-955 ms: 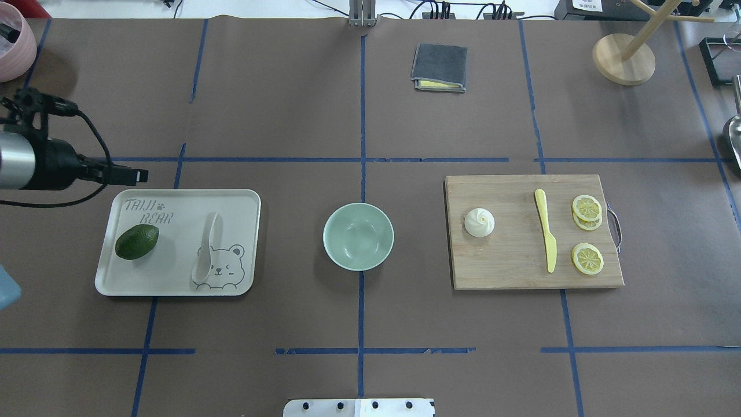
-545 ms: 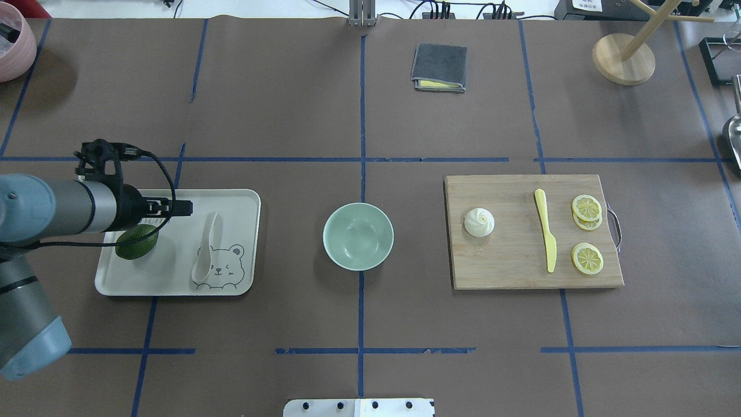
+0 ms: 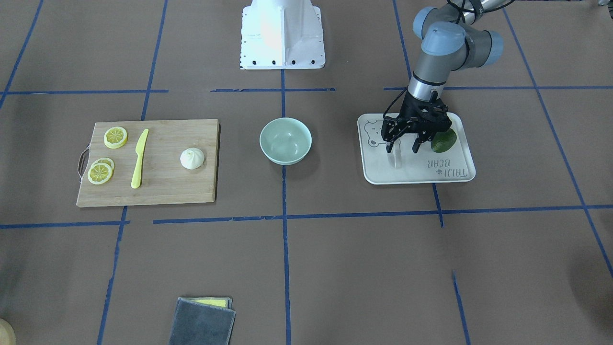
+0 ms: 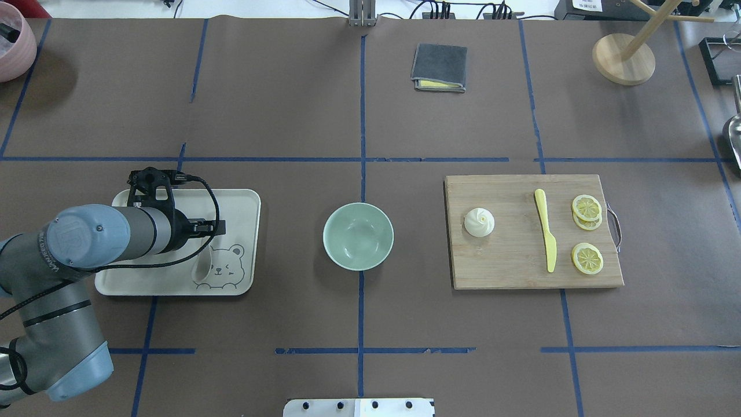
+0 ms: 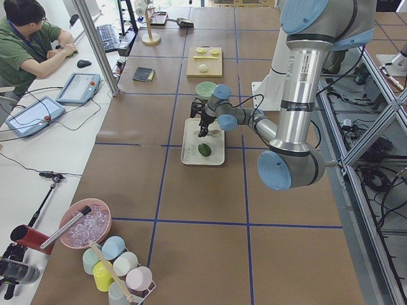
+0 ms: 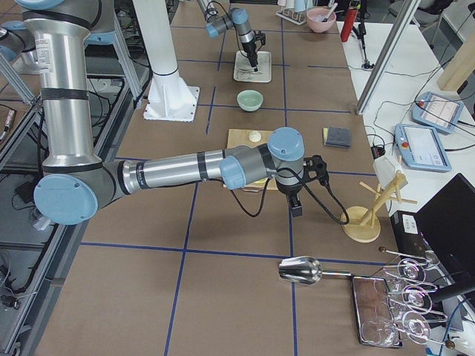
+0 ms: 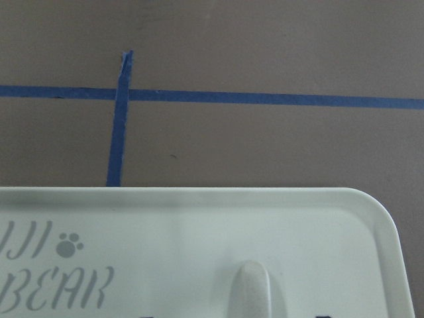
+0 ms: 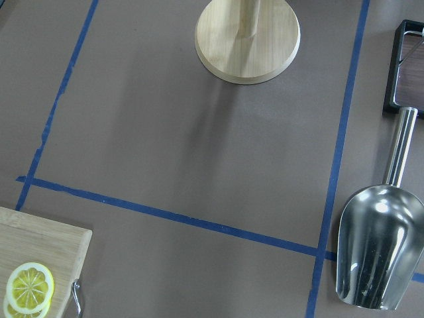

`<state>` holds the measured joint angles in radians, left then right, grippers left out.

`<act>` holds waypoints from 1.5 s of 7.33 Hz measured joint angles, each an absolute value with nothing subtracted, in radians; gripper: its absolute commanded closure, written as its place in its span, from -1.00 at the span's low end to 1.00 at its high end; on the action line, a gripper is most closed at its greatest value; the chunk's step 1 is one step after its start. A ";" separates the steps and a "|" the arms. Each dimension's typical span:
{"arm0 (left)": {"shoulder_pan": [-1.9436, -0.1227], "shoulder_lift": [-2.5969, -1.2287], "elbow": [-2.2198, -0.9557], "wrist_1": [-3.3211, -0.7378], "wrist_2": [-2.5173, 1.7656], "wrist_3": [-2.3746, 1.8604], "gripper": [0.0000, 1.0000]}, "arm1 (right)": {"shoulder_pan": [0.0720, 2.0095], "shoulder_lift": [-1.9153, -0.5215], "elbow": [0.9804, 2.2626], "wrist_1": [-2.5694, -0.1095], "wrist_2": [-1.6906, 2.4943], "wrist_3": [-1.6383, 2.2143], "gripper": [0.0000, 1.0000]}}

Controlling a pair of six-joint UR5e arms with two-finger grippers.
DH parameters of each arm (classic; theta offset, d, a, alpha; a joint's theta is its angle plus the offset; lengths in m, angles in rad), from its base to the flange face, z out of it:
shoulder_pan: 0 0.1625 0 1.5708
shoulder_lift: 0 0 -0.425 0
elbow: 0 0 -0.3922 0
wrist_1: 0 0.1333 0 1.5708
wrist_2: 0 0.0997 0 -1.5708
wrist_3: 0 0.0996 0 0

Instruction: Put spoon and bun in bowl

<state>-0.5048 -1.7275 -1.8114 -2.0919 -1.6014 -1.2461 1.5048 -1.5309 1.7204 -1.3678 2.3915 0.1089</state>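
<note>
- Currently my left gripper [image 3: 402, 148] hangs over the bear-print tray [image 3: 416, 179], which sits well to my left of the bowl [image 3: 285, 140]. Its jaws are spread wide and hold nothing.
- The spoon [image 3: 395, 159] lies flat on that tray, on the side nearer the bowl, with its handle pointing away from me and its scoop toward me.
- From the front, the handle shows between my two fingers [image 3: 415, 143], though I cannot tell how far above it they are.
- An avocado [image 3: 448, 139] shares the tray on the side farther from the bowl, close to my outer finger. I judge there is little room to drift that way.
- The spoon looks stiff, light and glossy, so probably slick. I would pinch the short thick handle across its width, not the rounded scoop, and close gently in case it is brittle.
- The bun [image 3: 192, 158] sits on the wooden cutting board [image 3: 158, 191], well to my right of the bowl, at the board's end nearest the bowl.
- It looks soft, so a light squeeze low on the dome's sides seems wise.
- Nothing lies in the bowl yet, so both items are left to place.
- My right gripper [image 6: 296, 209] shows only from the side, out past the board from the bowl. I cannot tell whether it is spread or closed.
</note>
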 measured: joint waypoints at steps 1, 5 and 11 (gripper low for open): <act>-0.501 -1.732 -1.803 -2.091 -1.600 -1.247 -0.44 | 1.505 -1.531 1.720 -1.368 2.391 0.109 -1.00; -0.480 -1.743 -1.791 -2.089 -1.600 -1.247 0.99 | 1.505 -1.531 1.718 -1.368 2.391 0.109 -1.00; -0.483 -1.747 -1.807 -2.085 -1.602 -1.246 1.00 | 1.505 -1.531 1.718 -1.368 2.392 0.109 -1.00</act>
<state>-0.4832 -1.7469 -1.8071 -2.0853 -1.6015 -1.2459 1.5048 -1.5309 1.7181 -1.3683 2.3915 0.1089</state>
